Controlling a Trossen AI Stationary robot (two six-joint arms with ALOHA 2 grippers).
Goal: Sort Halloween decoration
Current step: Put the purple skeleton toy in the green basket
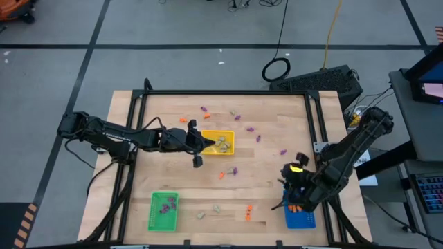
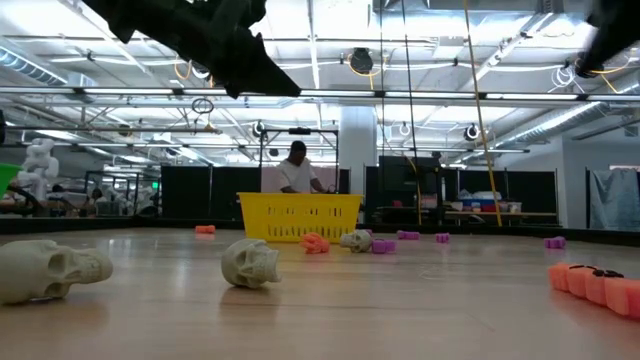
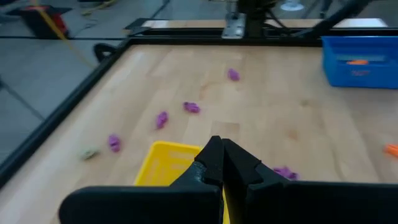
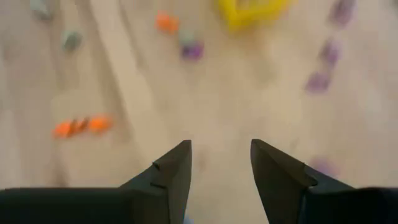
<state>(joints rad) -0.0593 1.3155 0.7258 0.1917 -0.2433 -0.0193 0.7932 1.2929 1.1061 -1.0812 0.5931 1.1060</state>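
My left gripper (image 1: 203,142) (image 3: 222,157) hangs shut over the near-left edge of the yellow tray (image 1: 228,150) (image 3: 163,167), which holds pale skulls (image 1: 221,143). Nothing shows between its fingers. My right gripper (image 1: 285,198) (image 4: 221,167) stands open and empty above the table by the blue tray (image 1: 302,220), which holds orange trinkets. The green tray (image 1: 163,211) holds purple ones. Loose Halloween decoration lies on the wood: purple pieces (image 1: 250,128) (image 3: 191,107), orange pieces (image 1: 248,211) (image 4: 81,126) and pale skulls (image 1: 216,207) (image 2: 250,263).
A black frame (image 1: 221,93) borders the table. The trays stand apart: yellow mid-table, green near left, blue near right. Wood with loose decoration on it lies between them (image 1: 263,180). A person (image 2: 296,170) stands in the room beyond the far edge.
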